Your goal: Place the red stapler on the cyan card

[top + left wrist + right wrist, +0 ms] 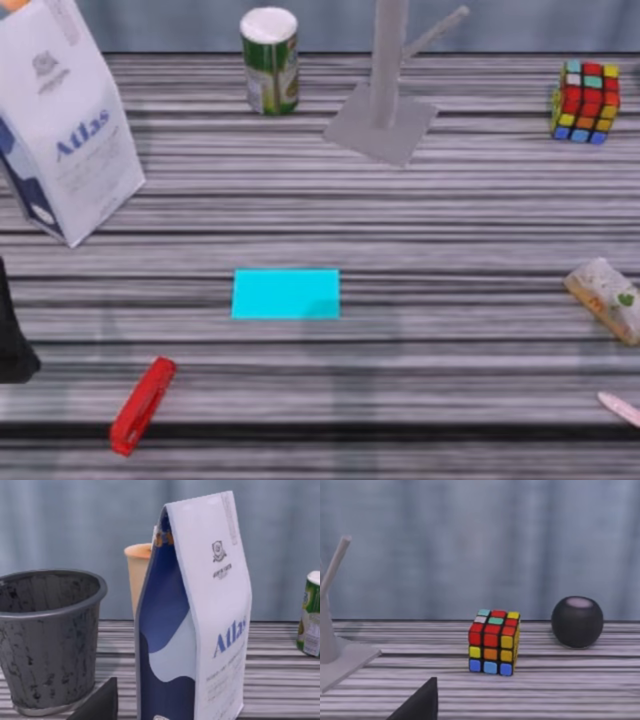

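Near the worktop's front-left, the red stapler (142, 405) lies slanted, well apart from the cyan card (286, 294). Fingers' state: cannot tell for either arm; the left arm, parked nearest, should probably align across the stapler's slim body.

cube: multicoloured puzzle cube (494, 641) sits on the striped grey table (570, 680), at the back-right of the surface, red squares mostly on top rows, yellow/orange/blue below
sphere: dark round ball (577, 621) with a pale flat top, standing on the table, apart from the cube, slightly farther back
stand: grey base plate (342, 665) with a slanted rod (334, 565) rising above it
gripper part: dark wedge (417, 702) at the frame edge, fingers not readable
backdrop: blue-grey curtain-like wall (470, 540)
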